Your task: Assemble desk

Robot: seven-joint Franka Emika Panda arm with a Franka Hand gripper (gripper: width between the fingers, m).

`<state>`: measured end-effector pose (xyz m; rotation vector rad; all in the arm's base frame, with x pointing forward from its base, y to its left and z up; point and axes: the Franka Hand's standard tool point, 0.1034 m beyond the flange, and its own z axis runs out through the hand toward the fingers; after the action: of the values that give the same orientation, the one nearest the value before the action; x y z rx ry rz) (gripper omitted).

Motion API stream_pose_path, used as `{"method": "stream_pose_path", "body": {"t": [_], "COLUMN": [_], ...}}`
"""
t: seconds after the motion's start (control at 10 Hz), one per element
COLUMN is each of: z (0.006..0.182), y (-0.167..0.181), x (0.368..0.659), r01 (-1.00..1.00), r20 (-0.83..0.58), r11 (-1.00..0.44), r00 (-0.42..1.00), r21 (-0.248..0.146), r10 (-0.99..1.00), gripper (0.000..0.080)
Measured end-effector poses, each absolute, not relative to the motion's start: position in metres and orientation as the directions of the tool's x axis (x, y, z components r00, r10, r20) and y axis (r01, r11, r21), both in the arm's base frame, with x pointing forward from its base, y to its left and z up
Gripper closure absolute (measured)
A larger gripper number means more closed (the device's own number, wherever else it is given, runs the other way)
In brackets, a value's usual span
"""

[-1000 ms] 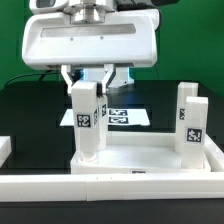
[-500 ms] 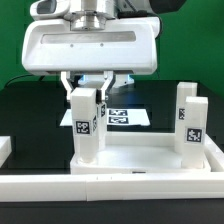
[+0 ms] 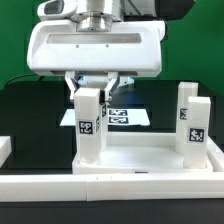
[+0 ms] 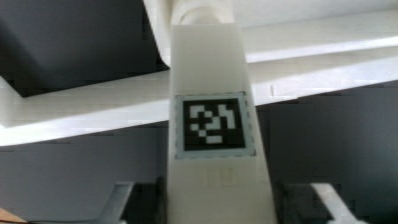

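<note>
The white desk top [image 3: 140,158] lies with its raised rim up. A white square leg [image 3: 90,125] with a black-and-white tag stands upright in its corner socket on the exterior view's left. My gripper [image 3: 92,88] is straight above it, and its fingers [image 3: 72,85] flank the leg's upper end. In the wrist view the leg [image 4: 217,120] fills the middle, and the gripper [image 4: 226,205] is closed on it. Two more tagged legs [image 3: 191,122] stand upright at the top's corner on the exterior view's right.
The marker board [image 3: 128,117] lies on the black table behind the desk top. A long low white rail [image 3: 110,190] runs along the front, and another white rail end [image 3: 5,148] shows at the exterior view's left edge. A green backdrop is behind.
My gripper has shifted a little to the exterior view's right. The leg under it sits slightly further right and lower than before. The right legs have moved slightly right.
</note>
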<state>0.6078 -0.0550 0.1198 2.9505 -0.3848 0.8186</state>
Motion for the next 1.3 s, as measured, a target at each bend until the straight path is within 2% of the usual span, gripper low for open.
{"method": "stream_pose_path", "body": {"t": [0.1, 0.2, 0.3, 0.4, 0.7, 1.1, 1.3], "z": [0.12, 0.12, 0.12, 0.12, 0.12, 0.12, 0.144], "y": [-0.055, -0.055, -0.055, -0.055, -0.055, -0.054, -0.052], "x": [0.608, 0.608, 0.608, 0.608, 0.608, 0.608, 0.614], "r01": [-0.253, -0.253, -0.253, -0.253, -0.254, -0.251, -0.246], "r20": [0.513, 0.513, 0.513, 0.513, 0.513, 0.502, 0.468], "r11": [-0.967, -0.967, -0.967, -0.967, -0.967, -0.968, -0.966], "r00": [0.829, 0.829, 0.829, 0.829, 0.829, 0.834, 0.847], "r21": [-0.013, -0.013, -0.013, -0.013, -0.013, -0.02, -0.074], "r10": [-0.224, -0.224, -0.224, -0.224, -0.224, -0.227, -0.252], "gripper": [0.0512, 0.0413, 0.0274, 0.0189, 0.0151, 0.015, 0.015]}}
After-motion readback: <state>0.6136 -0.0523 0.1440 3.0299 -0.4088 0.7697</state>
